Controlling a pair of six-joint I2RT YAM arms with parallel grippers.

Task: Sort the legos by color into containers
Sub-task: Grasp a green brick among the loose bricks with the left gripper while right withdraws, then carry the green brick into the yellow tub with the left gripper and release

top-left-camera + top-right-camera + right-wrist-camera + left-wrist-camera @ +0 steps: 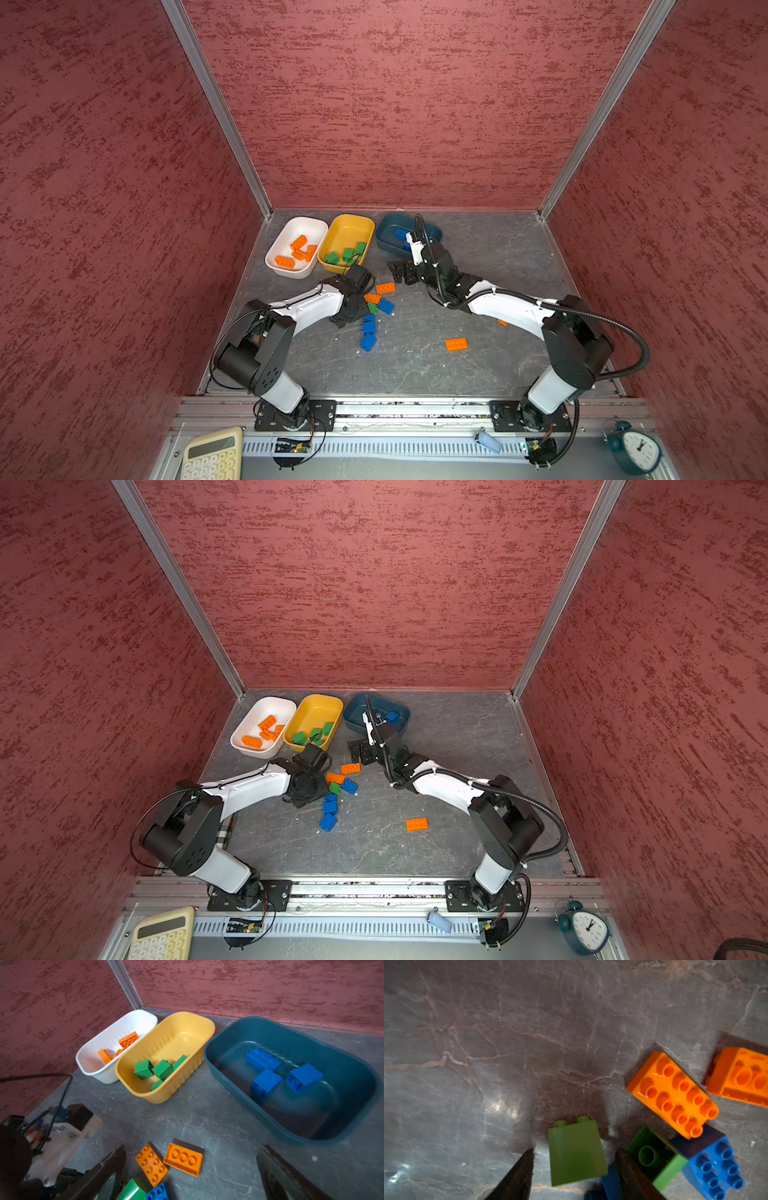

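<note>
My left gripper points down at the loose pile, open, its fingers either side of a green lego lying on its side, with a gap on both sides. Beside it lie another green lego, two orange legos and several blue legos. Another orange lego lies alone. My right gripper hangs wide open and empty in front of the teal container, which holds blue legos. The white container holds orange legos, the yellow container green ones.
Red textured walls close in the grey stone table on three sides. An orange piece peeks out under the right arm. A metal rail runs along the front, with a calculator and a teal alarm clock beyond it.
</note>
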